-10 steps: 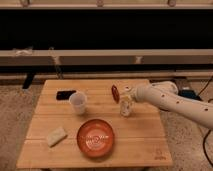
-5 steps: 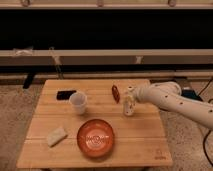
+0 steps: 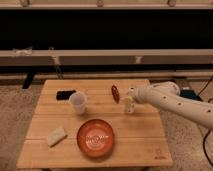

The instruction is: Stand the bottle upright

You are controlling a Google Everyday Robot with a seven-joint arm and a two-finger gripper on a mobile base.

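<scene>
The bottle (image 3: 128, 105), small and whitish with a pale label, stands upright on the wooden table (image 3: 140, 150), right of centre. My gripper (image 3: 130, 94) sits right at the bottle's top, at the end of the white arm (image 3: 172, 101) that reaches in from the right. The bottle's cap is hidden by the gripper, and whether the gripper touches the bottle cannot be made out.
A small red object (image 3: 115, 93) sits just left of the gripper. A white cup (image 3: 78, 102) and a black flat object (image 3: 65, 94) are at the table's left rear. A red bowl (image 3: 95, 138) is at the front centre, with a pale sponge (image 3: 56, 136) at the front left.
The arm and gripper have hardly moved and stay at the bottle's top. The bottle remains upright in the same spot.
</scene>
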